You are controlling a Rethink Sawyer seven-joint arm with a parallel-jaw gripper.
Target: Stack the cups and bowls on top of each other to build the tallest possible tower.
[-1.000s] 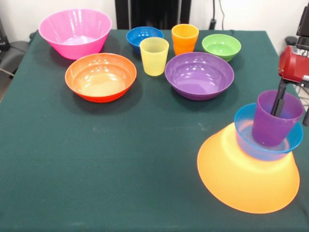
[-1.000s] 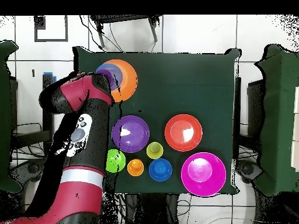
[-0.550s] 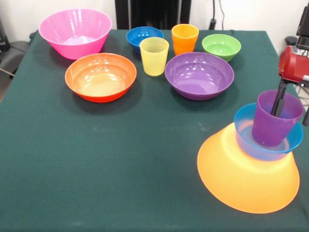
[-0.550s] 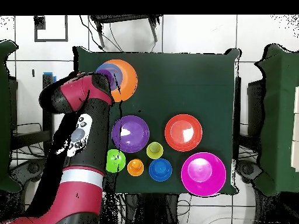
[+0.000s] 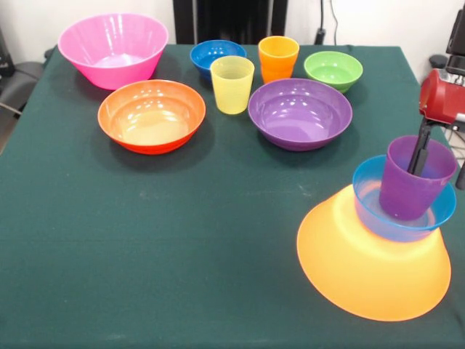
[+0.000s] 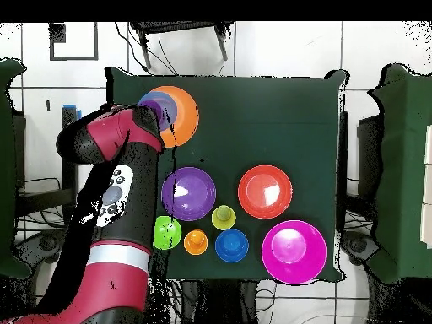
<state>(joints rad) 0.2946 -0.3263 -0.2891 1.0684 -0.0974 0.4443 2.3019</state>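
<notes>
No visible change over the last second: end effector (image 5: 419, 154) still reaches into the purple cup (image 5: 414, 178), finger spacing impossible to tell, cup seated in the light blue bowl (image 5: 378, 211) atop the inverted yellow-orange bowl (image 5: 363, 269)—likely mid-release, tower three pieces.

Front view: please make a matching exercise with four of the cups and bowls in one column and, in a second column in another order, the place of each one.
Things:
1. purple cup
2. yellow cup
3. green bowl
4. light blue bowl

Places:
A. on top of the upturned yellow-orange bowl
B. at the table's far edge, beside the orange cup
C. inside the light blue bowl, with a gripper finger in it
D. just in front of the dark blue bowl

Pairs: 1-C, 2-D, 3-B, 4-A
</notes>
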